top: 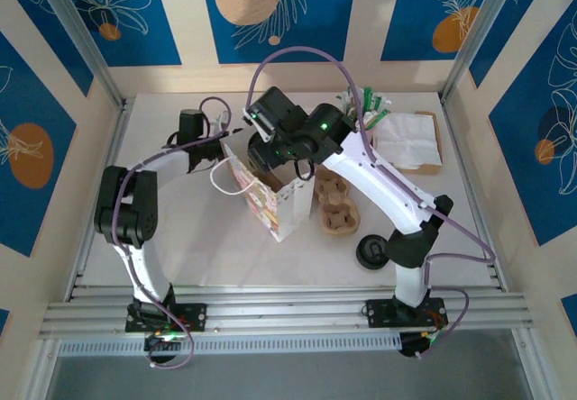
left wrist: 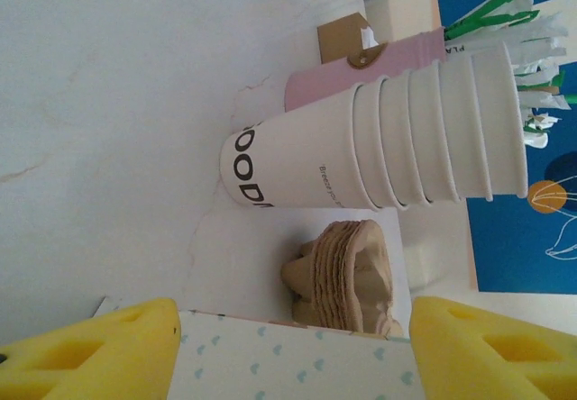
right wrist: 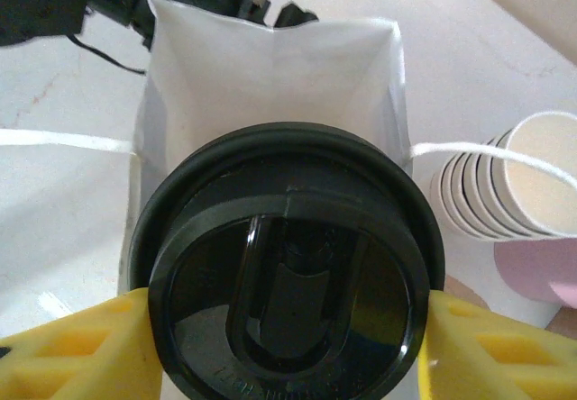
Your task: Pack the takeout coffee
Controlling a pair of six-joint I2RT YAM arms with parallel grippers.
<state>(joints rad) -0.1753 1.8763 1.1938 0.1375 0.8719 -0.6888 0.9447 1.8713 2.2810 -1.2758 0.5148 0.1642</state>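
Right jaws around takeout coffee (right wrist: 288,283), above bag (right wrist: 270,67)

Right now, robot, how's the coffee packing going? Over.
Right claw around black-lidded takeout cup, over open white paper bag. Left claw straddles bag edge, grip unclear. Nothing blocking bag mouth.

A: Entry one, takeout coffee (right wrist: 288,328)?
B: Glossy black lid (right wrist: 288,193). At twelve o'clock, paper bag (right wrist: 270,85): white inside, pale blue specks outside.
A: At three o'clock?
B: White cup stack (right wrist: 505,188), pink container (right wrist: 541,274), tan carriers (top: 335,204).
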